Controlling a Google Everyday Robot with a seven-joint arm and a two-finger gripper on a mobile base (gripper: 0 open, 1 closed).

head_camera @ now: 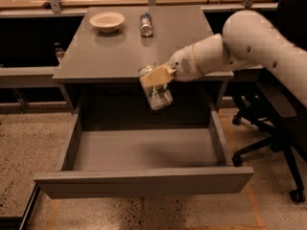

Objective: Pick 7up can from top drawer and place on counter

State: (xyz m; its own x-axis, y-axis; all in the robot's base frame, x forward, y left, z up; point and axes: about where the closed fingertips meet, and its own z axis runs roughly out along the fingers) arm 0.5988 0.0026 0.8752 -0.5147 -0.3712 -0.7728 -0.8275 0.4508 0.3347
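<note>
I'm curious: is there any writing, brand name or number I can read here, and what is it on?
No text can be read anywhere.
7up can, clamped in the gripper above the top drawer, by the counter front edge: label too blurred to read.
Silvery and blue can on the counter: label too blurred to read.
Bowl: no markings seen.

The 7up can, pale with silvery ends, hangs tilted in the air at the front edge of the counter. The gripper is clamped around its upper part. Below it the top drawer, grey and shallow, stands pulled wide open under the smooth grey counter.
</note>
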